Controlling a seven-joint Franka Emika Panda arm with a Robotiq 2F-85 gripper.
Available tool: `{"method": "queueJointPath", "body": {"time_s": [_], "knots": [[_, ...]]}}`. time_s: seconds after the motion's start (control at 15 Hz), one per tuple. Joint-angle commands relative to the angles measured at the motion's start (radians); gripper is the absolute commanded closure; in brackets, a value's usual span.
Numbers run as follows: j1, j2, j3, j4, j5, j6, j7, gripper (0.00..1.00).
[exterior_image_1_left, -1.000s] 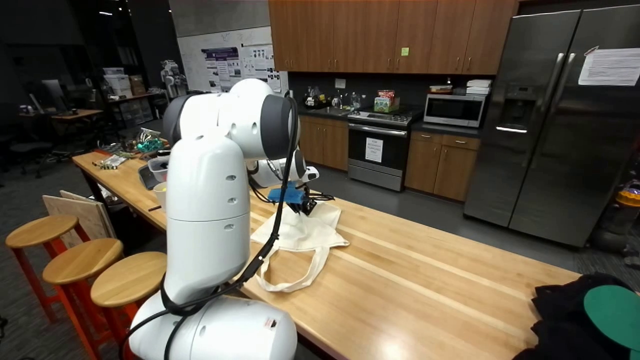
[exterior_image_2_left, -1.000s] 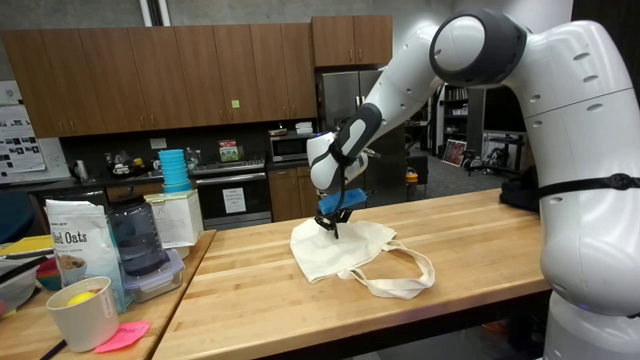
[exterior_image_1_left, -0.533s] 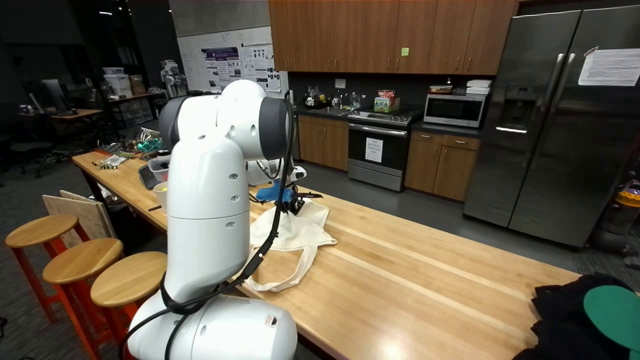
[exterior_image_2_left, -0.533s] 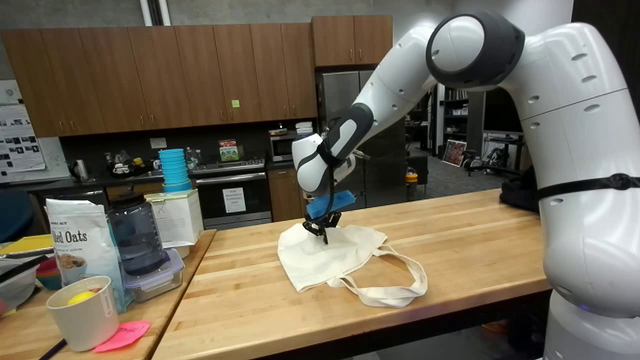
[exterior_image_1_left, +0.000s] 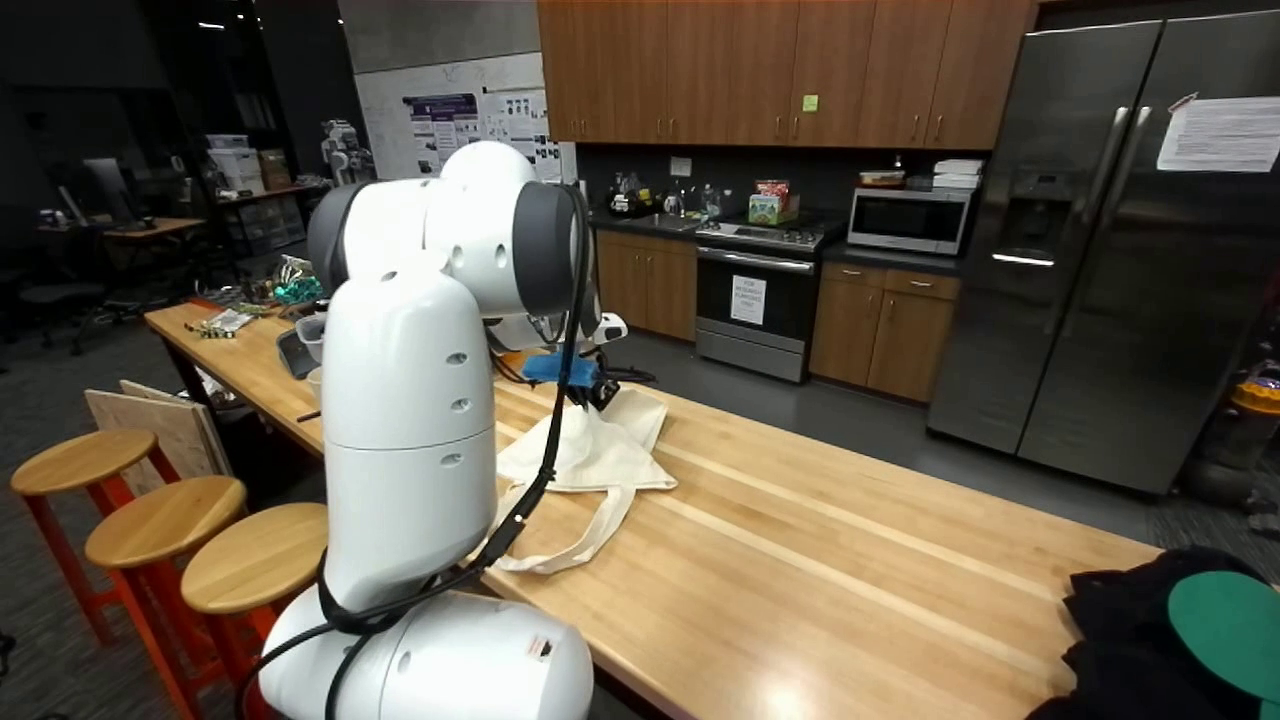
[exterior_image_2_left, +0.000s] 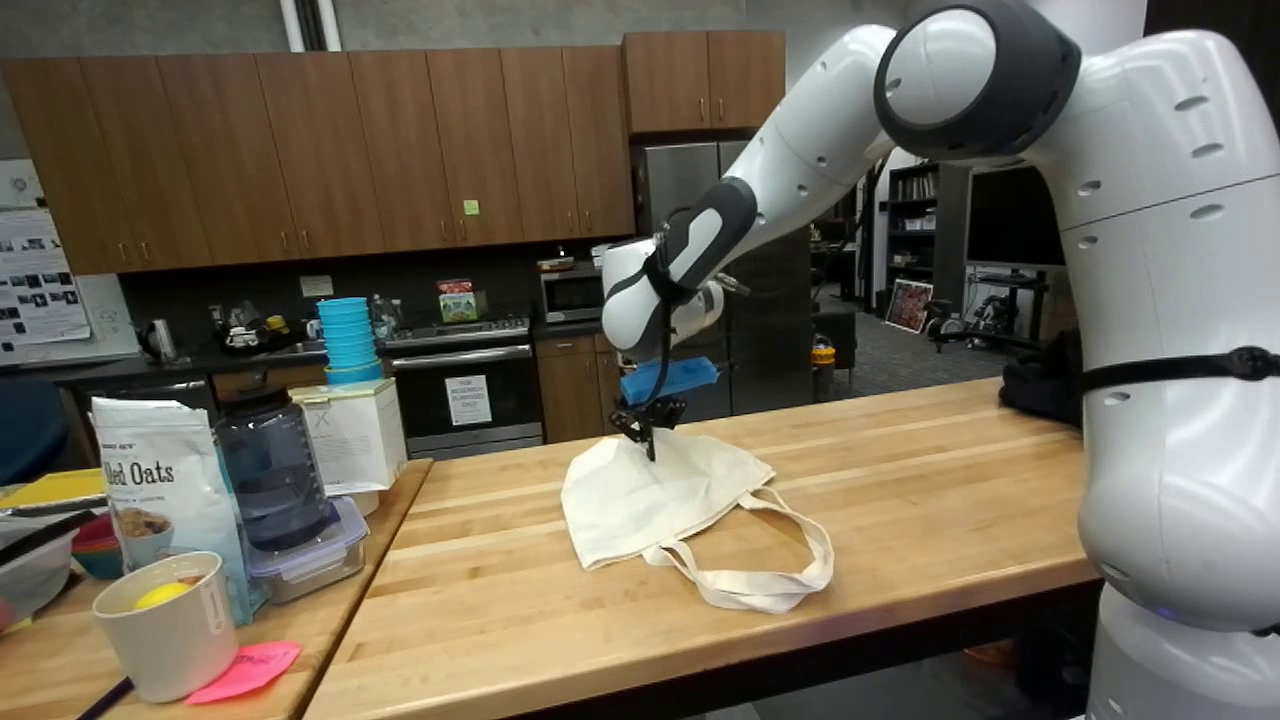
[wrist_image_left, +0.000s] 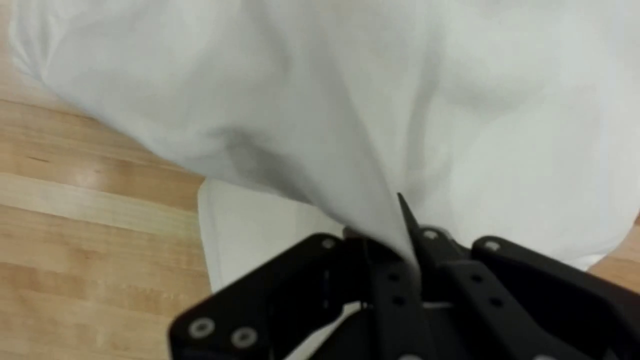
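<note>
In both exterior views your Franka Panda arm (exterior_image_1_left: 405, 400) stands reached out and folded at the elbow (exterior_image_2_left: 1040, 75): the upper arm (exterior_image_2_left: 1170, 240) climbs to that dark-ringed joint, then the forearm (exterior_image_2_left: 820, 135) slants downward, away from the shoulder (exterior_image_2_left: 1170, 490), to the white wrist (exterior_image_2_left: 640, 305). Below the wrist, your black Robotiq gripper (exterior_image_2_left: 651, 448) points down. Its jaws are pressed together in a narrow pinch. Your wrist view shows the dark fingers (wrist_image_left: 411, 222) drawn close side by side at the bottom, the bolted linkages (wrist_image_left: 295, 272) splayed outward on both sides.
</note>
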Motion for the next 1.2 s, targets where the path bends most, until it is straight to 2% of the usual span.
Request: {"method": "queueJointPath", "body": {"time_s": [0.0,0.33,1.13], "knots": [[-0.063,-0.072,0.01,-0.039,0.109,0.026,-0.085,0.99],[-0.123,-0.08,-0.004,-0.033,0.207,0.019,-0.143,0.99],[-0.138,-0.043,-0.024,-0.038,0.179,0.011,-0.122,0.96]]}}
